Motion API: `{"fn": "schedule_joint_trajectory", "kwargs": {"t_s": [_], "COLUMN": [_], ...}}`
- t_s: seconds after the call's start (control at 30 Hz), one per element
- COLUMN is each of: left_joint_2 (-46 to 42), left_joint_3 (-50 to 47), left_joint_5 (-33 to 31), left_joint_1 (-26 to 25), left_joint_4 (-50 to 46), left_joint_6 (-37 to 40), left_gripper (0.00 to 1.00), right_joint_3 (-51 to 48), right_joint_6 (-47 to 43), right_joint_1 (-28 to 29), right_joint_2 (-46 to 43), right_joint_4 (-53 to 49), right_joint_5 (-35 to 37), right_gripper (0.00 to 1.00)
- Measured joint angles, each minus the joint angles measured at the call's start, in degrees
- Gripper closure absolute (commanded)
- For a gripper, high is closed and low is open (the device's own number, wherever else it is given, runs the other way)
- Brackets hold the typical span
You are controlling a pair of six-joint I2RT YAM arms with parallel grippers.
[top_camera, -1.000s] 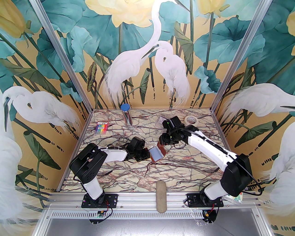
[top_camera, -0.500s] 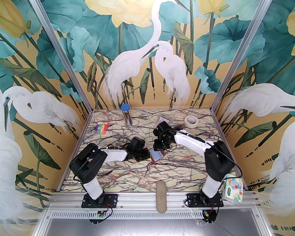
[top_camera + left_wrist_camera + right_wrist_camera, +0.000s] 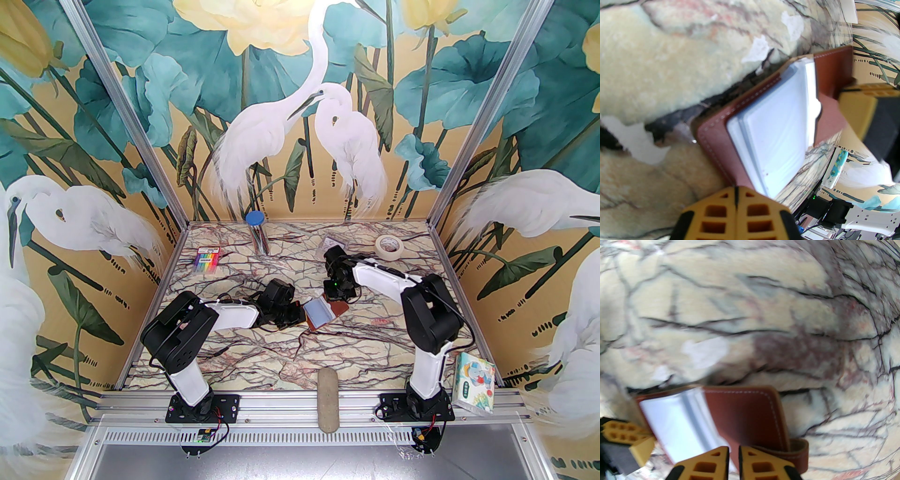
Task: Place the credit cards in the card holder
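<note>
Holder lies open on the table, roughly mid-table between the two arms. Its pale sleeves face up, with brown leather showing on the right side.

Left gripper sits at the holder's left edge. In the left wrist view its jaws are pressed together with nothing visible between them. The tips are on the leather border of the holder.

Right gripper sits at the holder's far edge. In the right wrist view its jaws are nearly together with a slim gap, over the spot where the sleeves meet the leather flap. Can't tell if it's pinching anything. The strap tab pokes out just right of the fingers.

Elsewhere:
- Pen pack is far left.
- Blue-lid tube is at the back.
- Tape roll is at the back right, with a clear packet beside it; contents unclear.
- Tissue pack is by the right arm's base.
</note>
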Motion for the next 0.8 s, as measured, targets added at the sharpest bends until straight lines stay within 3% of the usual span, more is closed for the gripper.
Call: {"fn": "schedule_joint_trajectory", "kwargs": {"t_s": [0.3, 0.5, 0.8], "left_joint_2": [-1.0, -3.3, -11.2], "left_joint_3": [0.0, 0.0, -0.8], "left_joint_5": [-0.5, -1.6, -4.3], "left_joint_1": [0.0, 0.0, 2.1], "left_joint_4": [-1.5, -4.4, -11.3], "left_joint_6": [0.0, 1.1, 2.6], "left_gripper": [0.91, 0.87, 0.76], "right_joint_3": [-5.4, -10.3, -17.8], "right_joint_6": [0.6, 3.8, 16.6], "right_joint_1": [0.4, 4.4, 10.0], "right_joint_2": [-0.4, -3.7, -11.4], "right_joint_4": [5.9, 8.1, 12.7], "right_joint_5": [-2.5, -4.2, -4.5], "right_gripper": [0.82, 0.82, 0.83]}}
